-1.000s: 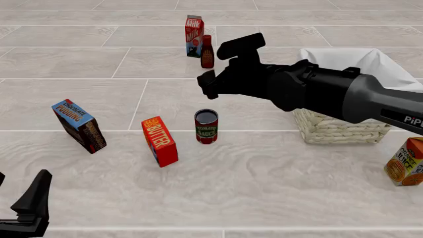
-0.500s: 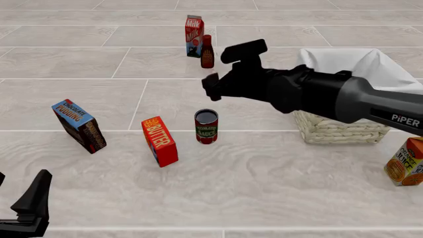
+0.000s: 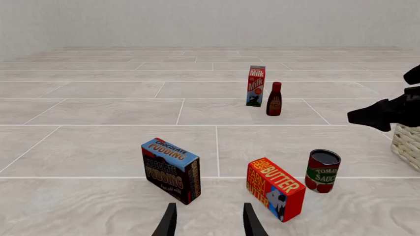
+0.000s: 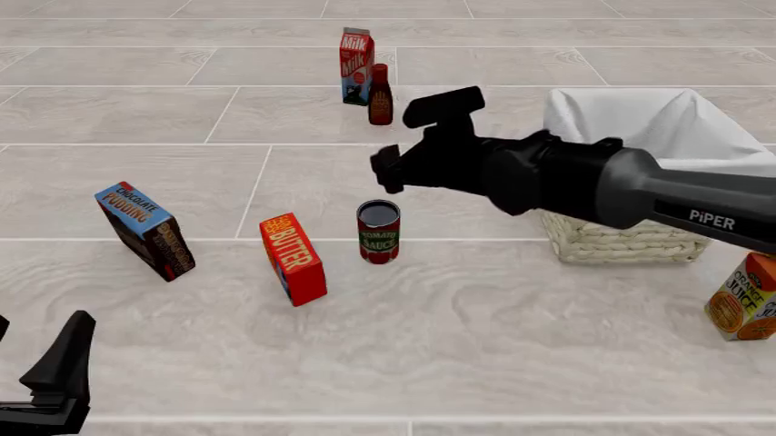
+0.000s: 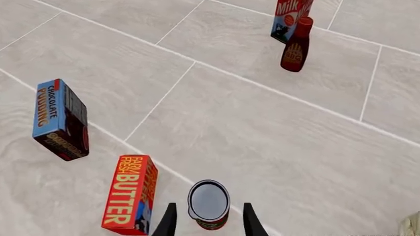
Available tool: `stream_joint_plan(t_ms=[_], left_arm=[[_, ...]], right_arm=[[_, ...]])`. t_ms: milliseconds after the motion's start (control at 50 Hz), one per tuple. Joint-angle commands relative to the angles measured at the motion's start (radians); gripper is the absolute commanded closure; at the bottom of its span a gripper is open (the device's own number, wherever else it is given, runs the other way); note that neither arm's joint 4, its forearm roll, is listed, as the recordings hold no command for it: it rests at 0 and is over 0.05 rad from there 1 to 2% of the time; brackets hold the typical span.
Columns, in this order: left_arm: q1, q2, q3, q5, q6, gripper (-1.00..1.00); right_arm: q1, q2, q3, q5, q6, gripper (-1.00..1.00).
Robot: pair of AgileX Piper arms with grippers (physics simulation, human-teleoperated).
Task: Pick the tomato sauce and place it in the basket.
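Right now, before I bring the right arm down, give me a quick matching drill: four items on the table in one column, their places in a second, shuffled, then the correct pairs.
Items:
1. tomato sauce
2. butter box
3. milk carton
4. orange juice carton

Places in the front view:
A. far end, right beside the dark bottle
B. near right edge, in front of the basket
C. centre, below the open right gripper
D. between the can and the chocolate pudding box

Pairs: 1-C, 2-D, 3-A, 4-B

butter box just left of tomato sauce; other sides open
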Motion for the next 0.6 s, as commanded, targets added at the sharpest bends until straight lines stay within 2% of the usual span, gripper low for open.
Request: stream_joint_plan(t_ms=[20,600], left_arm=[[0.0,0.0,0.0,0.0,0.0,-1.0],[0.0,0.0,0.0,0.0,0.0,-1.0]], right_arm=[[-0.006,0.014,0.004,-0.011,0.007,-1.0],[-0.005,0.057,0.004,-0.03,0.012,-1.0]])
